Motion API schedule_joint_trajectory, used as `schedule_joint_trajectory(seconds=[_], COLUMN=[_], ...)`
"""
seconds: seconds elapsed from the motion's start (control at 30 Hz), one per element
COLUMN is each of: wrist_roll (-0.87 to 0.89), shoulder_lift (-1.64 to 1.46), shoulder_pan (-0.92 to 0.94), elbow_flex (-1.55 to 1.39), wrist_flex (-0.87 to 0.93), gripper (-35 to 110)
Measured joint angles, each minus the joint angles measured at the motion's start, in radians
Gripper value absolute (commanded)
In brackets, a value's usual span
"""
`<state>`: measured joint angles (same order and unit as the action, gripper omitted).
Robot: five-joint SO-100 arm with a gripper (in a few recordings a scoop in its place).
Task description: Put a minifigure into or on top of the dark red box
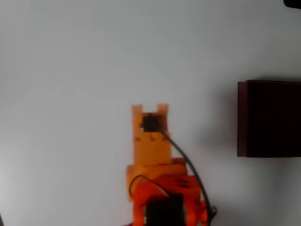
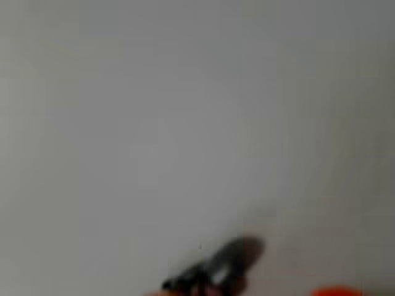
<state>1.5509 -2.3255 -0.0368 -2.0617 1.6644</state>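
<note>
- An orange gripper [image 1: 149,109] points toward twelve o'clock over a bare white table [image 1: 70,61] in the overhead view, its two tips showing as short prongs with a narrow gap between them.
- Whether those tips hold anything cannot be told from above; a dark block on the arm just behind the tips looks like part of the arm, not a toy.
- In the wrist view, a small dark, blurred shape, likely the minifigure [image 2: 225,265], lies at about six o'clock on the white surface, with a sliver of orange at the lower right edge.
- The blur hides whether the figure is touching a finger or lying free, so a grip cannot be confirmed.
- The dark red box [image 1: 268,117] sits at three o'clock from the gripper, well apart, cut off by the right edge of the overhead view.
- Its near-black inside shows nothing in it that can be made out; the darkness would hide a small dark toy.
- As a judgement, the figure is light, rigid plastic, smooth enough to slip or pivot; pinching it across the torso looks safer than by head or legs.
- Being so light, it may tip or skid if nudged before the tips close.
</note>
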Motion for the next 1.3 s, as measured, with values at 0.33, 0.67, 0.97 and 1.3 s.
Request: schedule_joint_trajectory(seconds=[0.33,0.67,0.97,1.3], wrist_roll=[0.291,0.426,0.437,0.459], shoulder_lift=[0.417,0.546,0.54,0.448], shoulder_pan=[0.048,0.029,0.028,0.061], elbow_flex=[0.029,-0.028,-0.11,-0.256], wrist_flex=[0.133,0.115,-0.014,-0.08], gripper=[17,20,21,21])
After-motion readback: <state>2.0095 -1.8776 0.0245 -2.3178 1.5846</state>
